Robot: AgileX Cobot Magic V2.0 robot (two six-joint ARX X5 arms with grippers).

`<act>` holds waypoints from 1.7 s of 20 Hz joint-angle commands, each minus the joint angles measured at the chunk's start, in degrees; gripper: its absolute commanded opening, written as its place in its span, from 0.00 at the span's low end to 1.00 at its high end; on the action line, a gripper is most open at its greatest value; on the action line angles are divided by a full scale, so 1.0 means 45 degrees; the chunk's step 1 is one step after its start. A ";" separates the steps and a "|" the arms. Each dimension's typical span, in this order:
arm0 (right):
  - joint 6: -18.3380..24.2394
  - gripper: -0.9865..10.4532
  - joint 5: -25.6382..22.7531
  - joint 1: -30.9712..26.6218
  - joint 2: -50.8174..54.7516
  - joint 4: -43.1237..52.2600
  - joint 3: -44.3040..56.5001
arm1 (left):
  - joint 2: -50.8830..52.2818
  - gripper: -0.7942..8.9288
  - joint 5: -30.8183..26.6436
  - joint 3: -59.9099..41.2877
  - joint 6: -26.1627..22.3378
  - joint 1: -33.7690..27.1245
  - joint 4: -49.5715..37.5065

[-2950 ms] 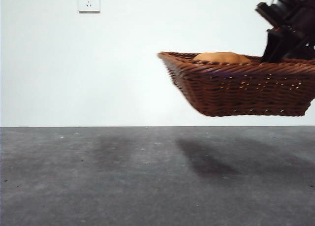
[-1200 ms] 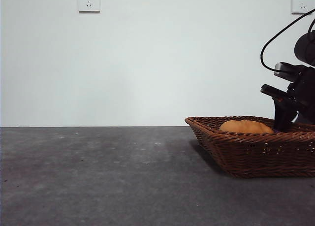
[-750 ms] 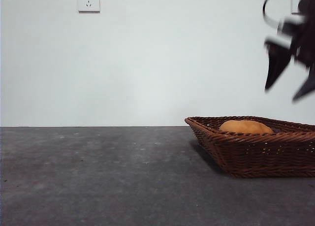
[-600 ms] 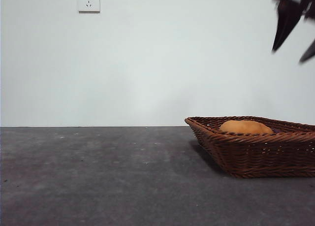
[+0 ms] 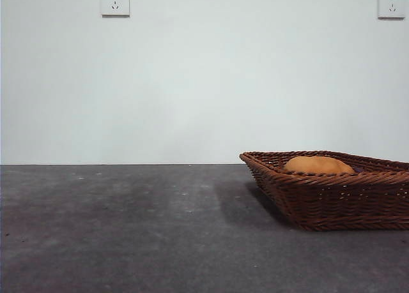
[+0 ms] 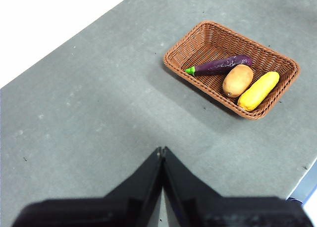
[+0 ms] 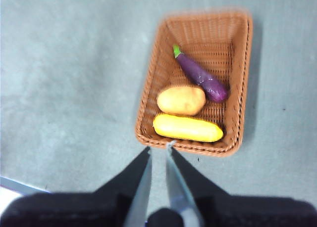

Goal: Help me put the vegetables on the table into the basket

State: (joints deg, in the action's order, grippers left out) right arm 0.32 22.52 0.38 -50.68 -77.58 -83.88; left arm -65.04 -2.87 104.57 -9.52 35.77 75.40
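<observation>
The brown wicker basket (image 5: 332,200) stands on the dark grey table (image 5: 128,229) at the right. Only the orange-tan potato (image 5: 318,165) shows over its rim in the front view. In the left wrist view the basket (image 6: 208,39) holds the purple vegetable (image 6: 223,65), the potato (image 6: 237,80) and the yellow one (image 6: 258,90). The right wrist view shows the same basket (image 7: 208,39) with the purple one (image 7: 200,77), potato (image 7: 181,100) and yellow one (image 7: 187,128). My left gripper (image 6: 161,150) is shut and empty, high and far from the basket. My right gripper (image 7: 159,148) is narrowly open and empty, high above the basket's near rim.
Two white wall sockets (image 5: 115,0) (image 5: 392,3) sit on the white wall behind. The table's edge shows near the basket in the left wrist view (image 6: 302,187) and in the right wrist view (image 7: 20,185). Neither arm shows in the front view.
The basket, held in the air earlier, now stands on the table. The gripper at its far side let go, opened, rose and left the front view.
</observation>
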 commanded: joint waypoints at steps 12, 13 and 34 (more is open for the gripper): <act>-0.0277 0.09 0.0277 0.0019 0.1418 -0.0282 0.0058 | -0.0024 0.08 -0.0029 -0.0049 -0.0034 -0.0029 -0.0019; -0.0272 0.09 0.0272 0.0019 0.1355 -0.0282 0.0058 | -0.0029 0.08 -0.0029 -0.0049 -0.0034 -0.0029 -0.0019; -0.0257 0.09 -0.1948 0.0005 -0.4391 -0.0262 0.0053 | 0.0117 0.08 -0.0044 -0.0049 -0.0146 -0.0102 -0.1656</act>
State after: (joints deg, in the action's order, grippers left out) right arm -0.64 13.82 0.36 -70.48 -77.58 -83.88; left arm -65.06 -2.87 104.57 -9.91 35.48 68.51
